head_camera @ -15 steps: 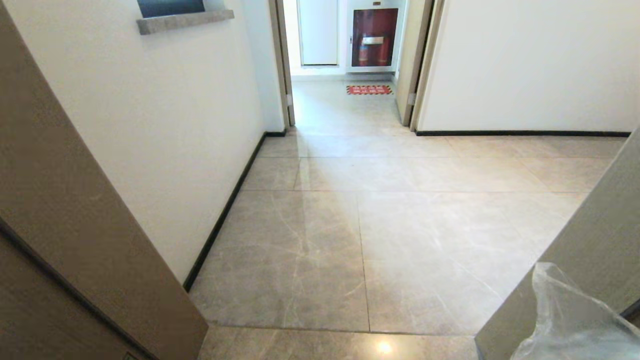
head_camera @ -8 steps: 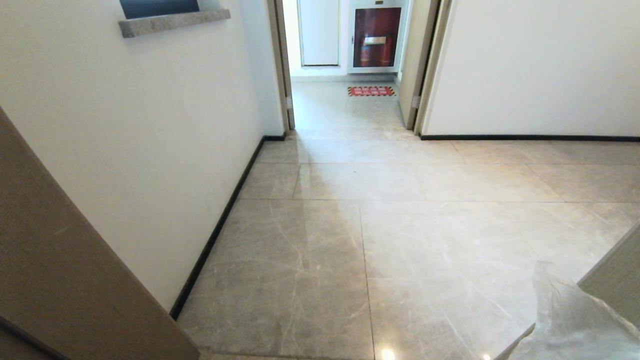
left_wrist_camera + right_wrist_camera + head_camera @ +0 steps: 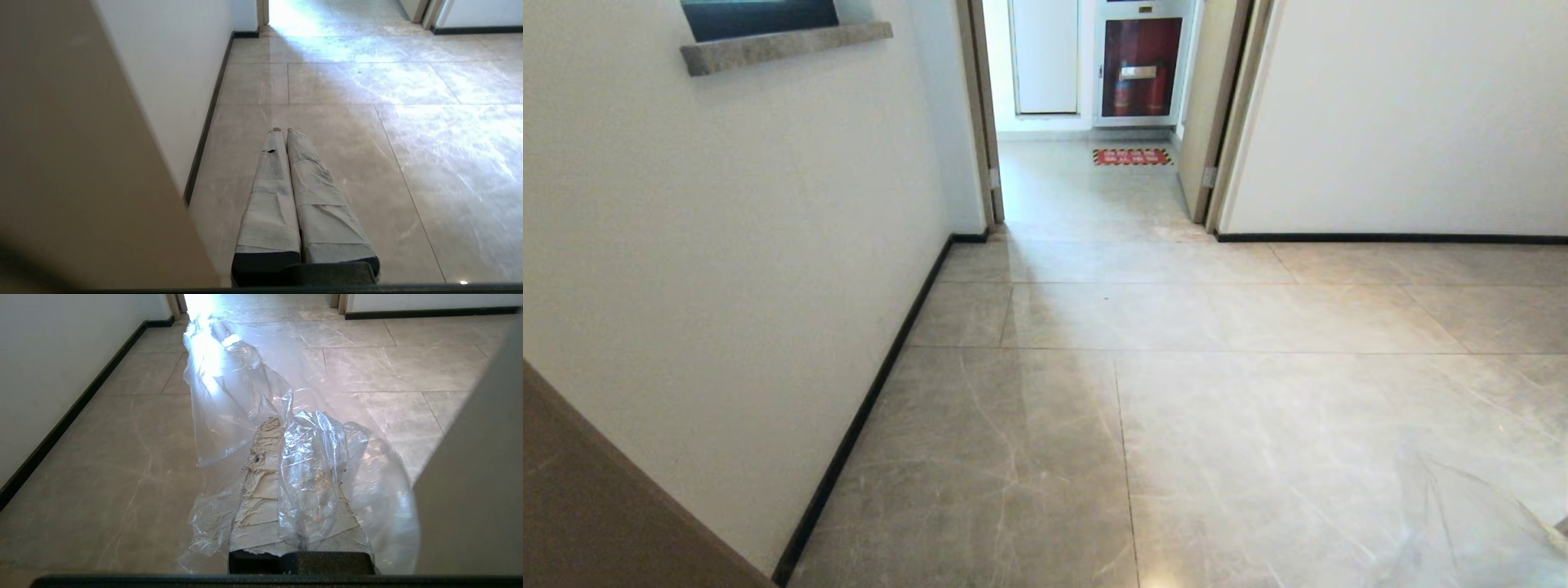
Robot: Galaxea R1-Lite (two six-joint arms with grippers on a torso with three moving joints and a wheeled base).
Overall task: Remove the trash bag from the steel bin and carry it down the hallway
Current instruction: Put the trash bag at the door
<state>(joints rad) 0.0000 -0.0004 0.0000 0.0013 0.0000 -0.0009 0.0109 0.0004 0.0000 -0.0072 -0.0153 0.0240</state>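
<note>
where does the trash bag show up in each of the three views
Head view: the trash bag is a faint clear film in the bottom right corner, over the floor tiles.
Left wrist view: not in it; only the left gripper, shut and empty.
Right wrist view: centre, draped over the right gripper, which is shut on it.
Shared landmark: the black baseboard along the white wall.

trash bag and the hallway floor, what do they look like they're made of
The trash bag looks like thin clear plastic film: it crinkles, catches glare, and the floor shows through it. It is clamped in the right gripper, whose fingers seem wrapped in pale tape. The hallway floor appears to be large polished grey tiles with marble-like veining, probably ceramic or stone; grout lines and reflections show.
</note>
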